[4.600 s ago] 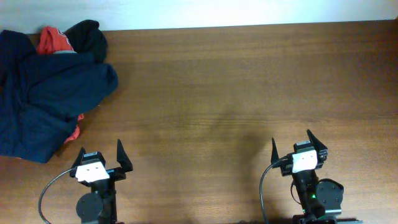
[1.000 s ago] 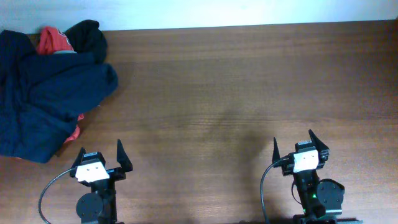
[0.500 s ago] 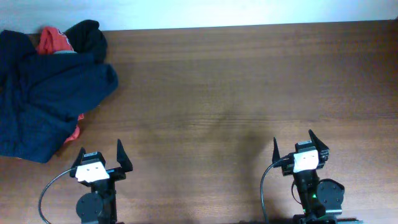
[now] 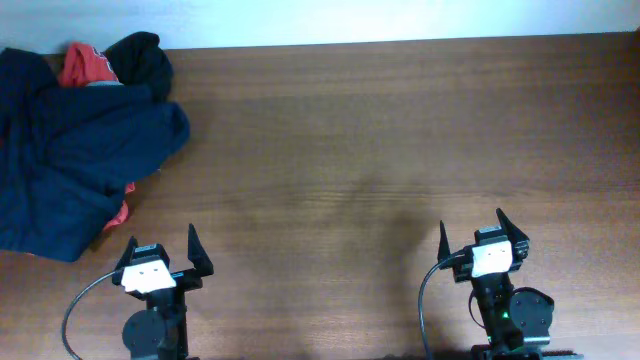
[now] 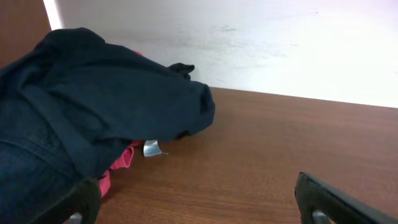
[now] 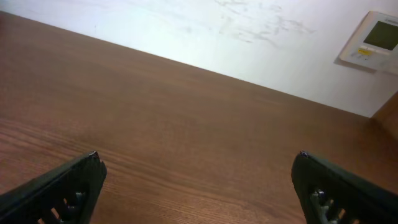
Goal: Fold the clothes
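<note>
1. The navy shorts (image 4: 70, 160) lie crumpled at the far left of the counter (image 4: 380, 130), partly off the left edge of the overhead view. They lie on top of a red garment (image 4: 85, 62), with a black garment (image 4: 145, 55) bunched at their far side.
2. The left hand (image 4: 162, 240) sits at the near edge, near the heap, with its fingers spread wide and nothing between them. The right hand (image 4: 470, 225) is well apart on the right, equally wide open and empty.
3. The step in hand looks like the first one: getting the shorts out of the pile and onto bare wood before any folding.
4. To do it well, the left hand should pinch only navy cloth at the rounded lobe nearest the middle. It should stay clear of the red fabric that peeks out beneath in the left wrist view.
5. It should then drag the shorts low and slowly toward the centre so the other garments stay behind, and the right hand can take a second edge to spread them flat.
6. The heap's long axis runs diagonally, from the near-left corner toward the far right.
7. The rounded lobe points right, toward the open counter. I cannot tell which end is the waistband or where the legs lie in this bundle.
</note>
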Tool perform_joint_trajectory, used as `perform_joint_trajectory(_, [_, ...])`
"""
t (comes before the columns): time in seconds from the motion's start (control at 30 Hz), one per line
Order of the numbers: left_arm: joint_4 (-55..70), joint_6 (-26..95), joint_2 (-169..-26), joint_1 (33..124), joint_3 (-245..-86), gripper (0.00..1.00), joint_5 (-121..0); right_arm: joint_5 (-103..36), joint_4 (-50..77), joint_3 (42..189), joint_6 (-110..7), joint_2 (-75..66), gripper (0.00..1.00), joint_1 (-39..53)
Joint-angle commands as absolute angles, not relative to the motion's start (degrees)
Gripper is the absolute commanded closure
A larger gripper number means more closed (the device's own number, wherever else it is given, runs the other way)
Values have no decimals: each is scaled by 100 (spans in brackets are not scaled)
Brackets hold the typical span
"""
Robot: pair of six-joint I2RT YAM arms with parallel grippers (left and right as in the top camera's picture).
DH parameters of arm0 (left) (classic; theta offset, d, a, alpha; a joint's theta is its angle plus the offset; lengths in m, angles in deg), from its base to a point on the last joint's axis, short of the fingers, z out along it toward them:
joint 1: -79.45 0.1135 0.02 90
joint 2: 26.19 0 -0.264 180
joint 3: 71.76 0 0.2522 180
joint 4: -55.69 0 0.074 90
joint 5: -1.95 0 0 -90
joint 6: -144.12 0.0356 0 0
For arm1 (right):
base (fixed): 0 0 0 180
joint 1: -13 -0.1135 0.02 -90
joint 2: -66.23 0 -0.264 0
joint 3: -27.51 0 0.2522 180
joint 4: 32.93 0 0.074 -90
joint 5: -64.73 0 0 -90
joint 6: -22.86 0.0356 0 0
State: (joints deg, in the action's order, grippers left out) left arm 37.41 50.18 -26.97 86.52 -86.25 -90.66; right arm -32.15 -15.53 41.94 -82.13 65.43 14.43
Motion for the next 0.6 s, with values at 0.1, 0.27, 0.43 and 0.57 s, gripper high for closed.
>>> perform_joint_trajectory(0.1, [3730, 5007, -2649, 8626, -8606, 1, -9083, -3167, -1529, 4159, -8171, 6593, 1, 1496])
perform_joint_trajectory(0.27, [3833, 5009, -2649, 8626, -8606, 1, -9085, -3366, -1629, 4159, -8169, 6593, 2, 1496])
perform_joint_trajectory(0.43, [4130, 4939, -2649, 8624, -8606, 1, -8502, -4911, -1638, 4159, -8169, 6593, 2, 1496])
perform_joint_trajectory(0.57, [4469, 4939, -2649, 8624, -8606, 1, -7805, -5553, -1684, 4159, -8141, 6591, 2, 1496])
